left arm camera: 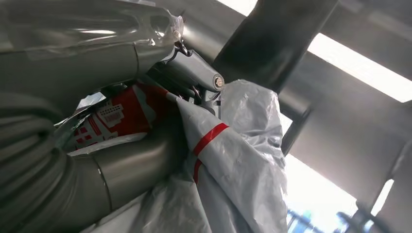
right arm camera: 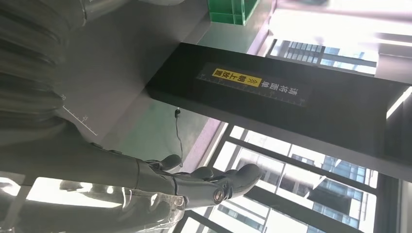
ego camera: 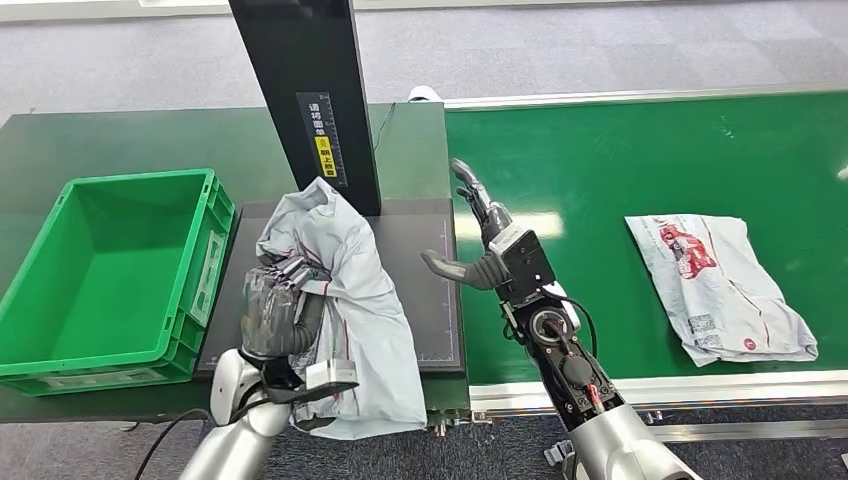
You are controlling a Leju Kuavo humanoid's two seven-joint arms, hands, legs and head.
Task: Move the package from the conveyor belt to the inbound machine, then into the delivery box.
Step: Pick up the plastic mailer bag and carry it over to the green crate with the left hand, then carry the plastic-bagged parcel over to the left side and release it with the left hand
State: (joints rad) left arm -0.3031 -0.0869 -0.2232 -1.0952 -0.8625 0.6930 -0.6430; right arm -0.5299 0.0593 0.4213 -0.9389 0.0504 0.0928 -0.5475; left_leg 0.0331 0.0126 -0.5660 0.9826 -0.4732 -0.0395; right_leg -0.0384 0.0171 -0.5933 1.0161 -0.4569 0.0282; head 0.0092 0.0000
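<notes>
Left hand (ego camera: pixel 272 312) grips crumpled grey plastic package (ego camera: pixel 345 300), held over the flat black inbound machine (ego camera: pixel 425 300) plate. Right hand (ego camera: pixel 480 235) empty, fingers spread, just right of machine. Rigid green delivery box (ego camera: pixel 60 340) left of machine.

A black upright column (ego camera: pixel 305 95) of the inbound machine stands at 12 o'clock in the head view. It carries a vertical strip label (ego camera: pixel 322 140): white Chinese characters over a yellow band with dark characters, edged by a fine ruler scale. In the right wrist view the white characters (right arm camera: pixel 284 90) appear to read 请将面单, turned sideways. The dark scanning plate (right arm camera: pixel 111 77) bears small white scale marks (right arm camera: pixel 77 119), figures too small to read. Two grey packages carry red print, unreadable: one (ego camera: pixel 715 285) at 3 o'clock, one (left arm camera: pixel 114 119) in the left wrist view.
</notes>
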